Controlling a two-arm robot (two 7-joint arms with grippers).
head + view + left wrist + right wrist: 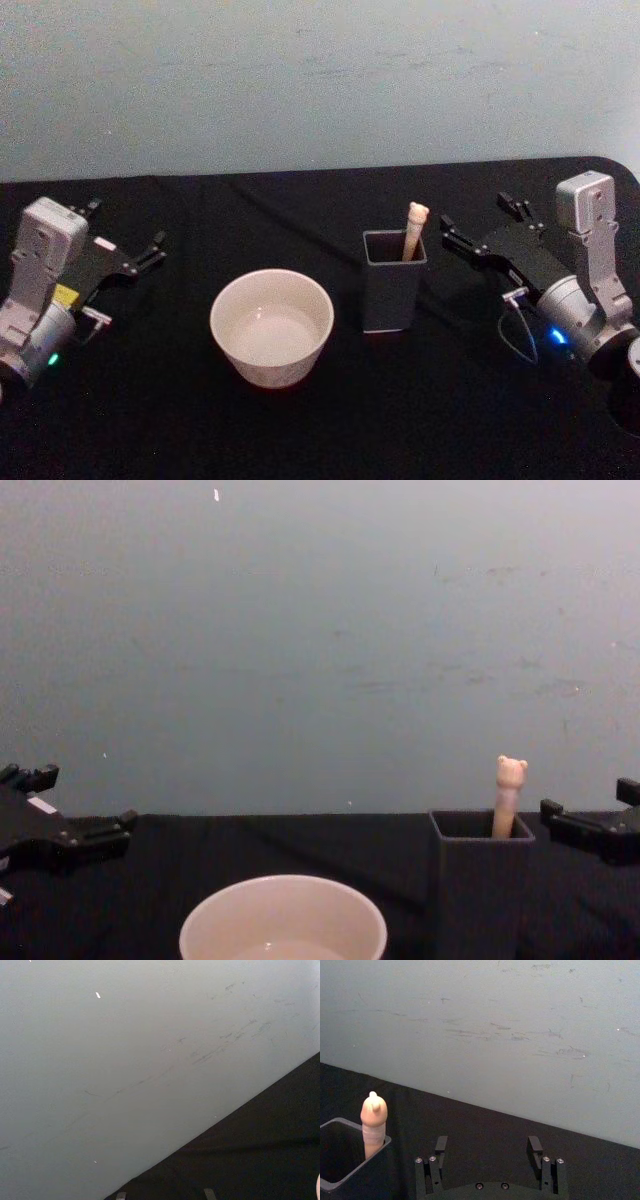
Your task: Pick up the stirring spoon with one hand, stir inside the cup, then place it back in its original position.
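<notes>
- Stirring spoon [415,228] stands handle-up in the dark grey square holder [393,290], right of centre in the head view; its bear-topped peach handle leans against the holder's far right corner, and its stem and bowl are hidden inside.
- Right gripper [478,229] hovers at the right of the frame, just beside the holder and level with the handle top; its fingers are spread apart with nothing between them — the right wrist view shows both fingertips with the table's black cloth [485,1130] in the gap.
- Left gripper [128,253] sits at the left edge, well apart from everything, fingers apart and empty.
- Risks, as I judge them: the handle is slim and rests against the holder wall, so a closing finger could catch the rim and tip or drag the holder; a pinch only on the rounded bear head could slip; a tilted lift could snag the bowl on the inner wall.
- Cup [271,326] sits left of the holder, near but apart — a swinging spoon could clip its rim on the way over.
- Contents: the holder holds just the spoon; the cup's pale inside shows no object, and whether liquid is in it I cannot tell.
</notes>
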